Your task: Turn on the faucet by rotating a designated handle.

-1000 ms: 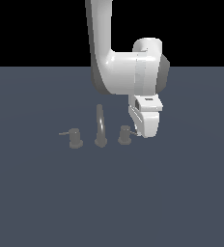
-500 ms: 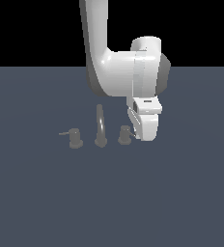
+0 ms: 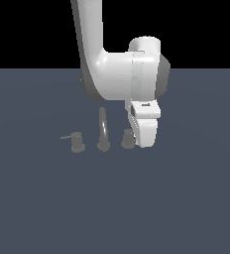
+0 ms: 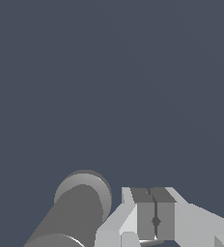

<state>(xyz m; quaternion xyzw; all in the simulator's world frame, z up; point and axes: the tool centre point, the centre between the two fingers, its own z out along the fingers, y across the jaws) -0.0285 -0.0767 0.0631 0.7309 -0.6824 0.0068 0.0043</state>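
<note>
hanging beside the handle [image 3: 128, 139] with fingers pressed together, the gripper [image 3: 145, 141] seemingly sat low to push its lever.

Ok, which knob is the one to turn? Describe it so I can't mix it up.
Find the tall arched spout in the middle of the grey floor. The handle is the short grey knob on the exterior view's right of it, right beside the white hand. Its twin knob stands on the spout's other side, clear of the arm.

I see the dull-grey faucet [image 3: 103, 130] upright with its arched spout in the middle; the handle [image 3: 128, 139], a short knob, stands on its exterior-view right, partly hidden.
</note>
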